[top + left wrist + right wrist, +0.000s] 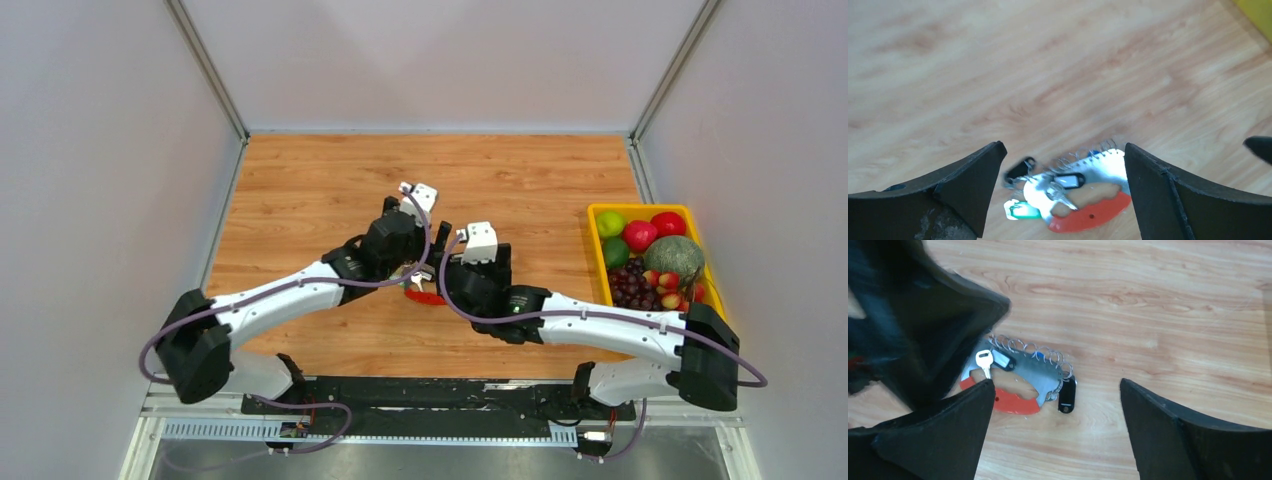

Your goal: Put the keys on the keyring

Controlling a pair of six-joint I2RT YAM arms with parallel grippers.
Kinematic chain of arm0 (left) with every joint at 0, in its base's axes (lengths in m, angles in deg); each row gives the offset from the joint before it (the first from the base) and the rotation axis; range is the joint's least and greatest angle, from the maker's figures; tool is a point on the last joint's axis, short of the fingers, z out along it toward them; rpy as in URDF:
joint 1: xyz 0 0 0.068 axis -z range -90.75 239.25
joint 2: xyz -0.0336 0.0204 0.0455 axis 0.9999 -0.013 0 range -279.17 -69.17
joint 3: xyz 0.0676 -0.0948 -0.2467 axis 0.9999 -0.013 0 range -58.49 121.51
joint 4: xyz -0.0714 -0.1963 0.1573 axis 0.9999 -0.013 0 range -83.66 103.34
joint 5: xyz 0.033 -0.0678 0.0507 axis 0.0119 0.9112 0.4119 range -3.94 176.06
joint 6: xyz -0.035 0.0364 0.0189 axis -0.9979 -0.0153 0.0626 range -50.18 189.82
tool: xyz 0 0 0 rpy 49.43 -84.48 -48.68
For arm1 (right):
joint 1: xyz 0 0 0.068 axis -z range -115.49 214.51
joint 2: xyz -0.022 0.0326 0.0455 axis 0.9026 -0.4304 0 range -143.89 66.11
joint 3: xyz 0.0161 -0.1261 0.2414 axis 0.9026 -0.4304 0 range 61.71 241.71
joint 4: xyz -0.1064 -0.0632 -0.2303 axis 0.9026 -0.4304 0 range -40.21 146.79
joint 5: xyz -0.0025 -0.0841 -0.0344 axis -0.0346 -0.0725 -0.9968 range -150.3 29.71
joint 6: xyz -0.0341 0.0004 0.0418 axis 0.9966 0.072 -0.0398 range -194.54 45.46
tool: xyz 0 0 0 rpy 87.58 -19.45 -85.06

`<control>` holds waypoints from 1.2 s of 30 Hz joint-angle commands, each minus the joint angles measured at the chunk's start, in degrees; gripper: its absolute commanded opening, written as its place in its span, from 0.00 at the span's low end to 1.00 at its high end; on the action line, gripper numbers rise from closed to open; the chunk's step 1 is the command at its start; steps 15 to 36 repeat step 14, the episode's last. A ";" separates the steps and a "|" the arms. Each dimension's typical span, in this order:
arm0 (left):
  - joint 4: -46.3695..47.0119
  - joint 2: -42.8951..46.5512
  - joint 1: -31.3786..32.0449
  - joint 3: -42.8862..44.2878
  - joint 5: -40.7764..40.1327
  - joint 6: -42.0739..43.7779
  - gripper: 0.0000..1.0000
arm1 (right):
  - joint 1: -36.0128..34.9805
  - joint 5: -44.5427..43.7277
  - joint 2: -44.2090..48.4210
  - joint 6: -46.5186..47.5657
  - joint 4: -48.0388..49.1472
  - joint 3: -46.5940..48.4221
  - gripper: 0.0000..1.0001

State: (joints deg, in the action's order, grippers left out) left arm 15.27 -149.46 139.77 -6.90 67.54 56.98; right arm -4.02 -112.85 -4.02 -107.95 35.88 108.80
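Note:
The keyring lies flat on the wooden table: a red oval loop with a silvery part, a coiled chain and a green tag. Keys lie on and against it: a silver key, a black-tagged one and another black tag at the left end. My left gripper is open and empty, well above it. My right gripper is open and empty, with the red loop, a silver key and a black tag before its left finger. In the top view both grippers crowd over the keyring.
A yellow tray of fruit stands at the table's right edge; its corner shows in the left wrist view. The left arm's dark gripper body fills the upper left of the right wrist view. Grey walls enclose the table.

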 commanded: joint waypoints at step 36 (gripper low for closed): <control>-19.95 28.32 -0.23 5.25 -3.94 2.90 1.00 | 0.03 -16.66 1.09 12.91 -5.03 16.69 1.00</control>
